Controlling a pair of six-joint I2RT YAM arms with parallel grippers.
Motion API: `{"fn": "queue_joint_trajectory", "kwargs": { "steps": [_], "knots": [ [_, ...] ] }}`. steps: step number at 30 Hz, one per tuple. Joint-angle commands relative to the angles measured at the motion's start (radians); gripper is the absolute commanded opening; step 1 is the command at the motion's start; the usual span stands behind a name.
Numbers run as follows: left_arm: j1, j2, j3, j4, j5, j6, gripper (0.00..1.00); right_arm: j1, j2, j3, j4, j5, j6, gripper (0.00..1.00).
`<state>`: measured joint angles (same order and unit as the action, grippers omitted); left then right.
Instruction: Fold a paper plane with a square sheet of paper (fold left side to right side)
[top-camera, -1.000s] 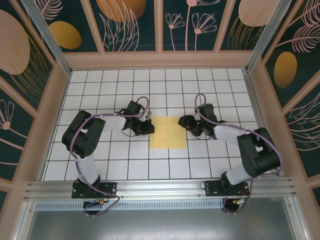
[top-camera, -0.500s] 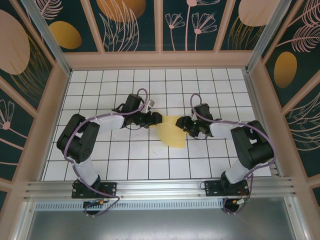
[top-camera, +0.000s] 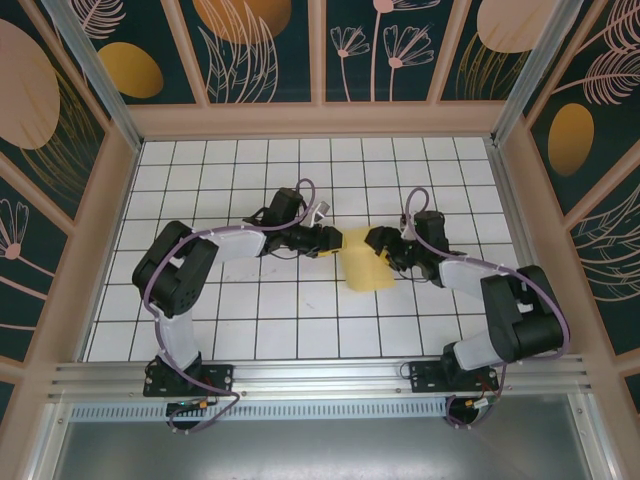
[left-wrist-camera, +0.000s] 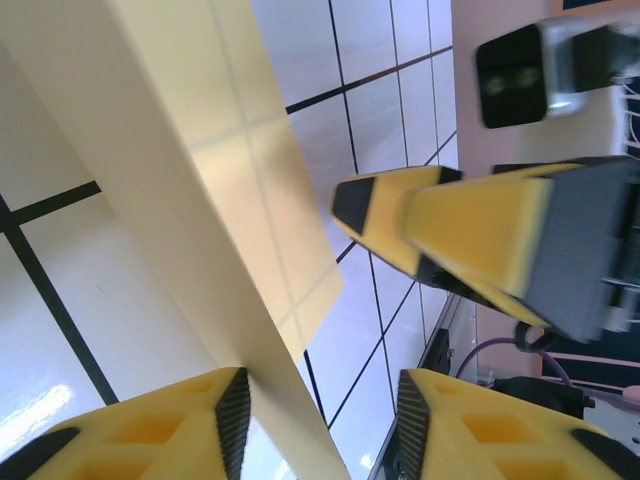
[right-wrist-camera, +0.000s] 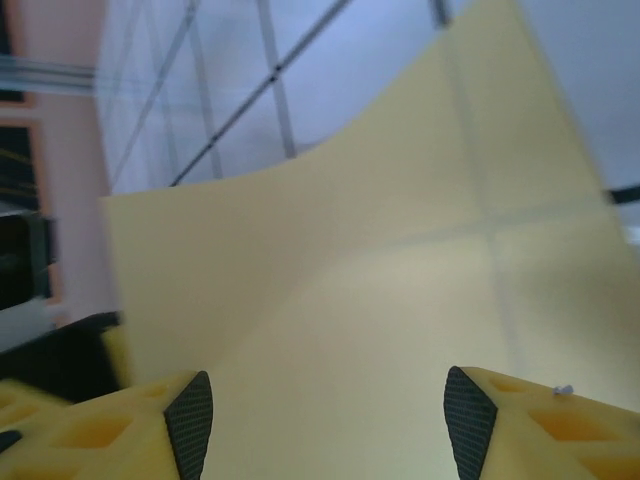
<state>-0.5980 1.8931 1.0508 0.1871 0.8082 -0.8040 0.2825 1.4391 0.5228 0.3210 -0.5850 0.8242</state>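
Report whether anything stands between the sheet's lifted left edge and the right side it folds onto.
Only the right gripper, open over the sheet's far edge; nothing else visible lies there.

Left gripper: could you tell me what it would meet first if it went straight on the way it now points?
The square sheet of paper: its lifted edge lies between the open fingers of the left gripper. Just beyond, the right gripper faces it, apparently close, though depth is unclear.
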Motion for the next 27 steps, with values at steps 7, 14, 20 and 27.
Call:
{"fn": "queue_joint_trajectory", "kwargs": {
  "steps": [7,14,20,27],
  "knots": [
    [-0.006,0.027,0.038,0.032,-0.004,-0.005,0.49,0.021,0.063,0.061,-0.134,0.049,-0.047,0.66],
    [-0.007,0.045,0.048,-0.022,-0.037,0.021,0.51,0.058,0.13,0.117,-0.26,0.116,-0.09,0.65],
    [-0.007,0.045,0.06,-0.128,-0.091,0.076,0.48,0.082,0.149,0.12,-0.268,0.129,-0.084,0.65],
    [-0.007,0.013,0.022,-0.171,-0.131,0.091,0.51,0.086,0.138,0.133,-0.296,0.145,-0.098,0.65]
  ]
}}
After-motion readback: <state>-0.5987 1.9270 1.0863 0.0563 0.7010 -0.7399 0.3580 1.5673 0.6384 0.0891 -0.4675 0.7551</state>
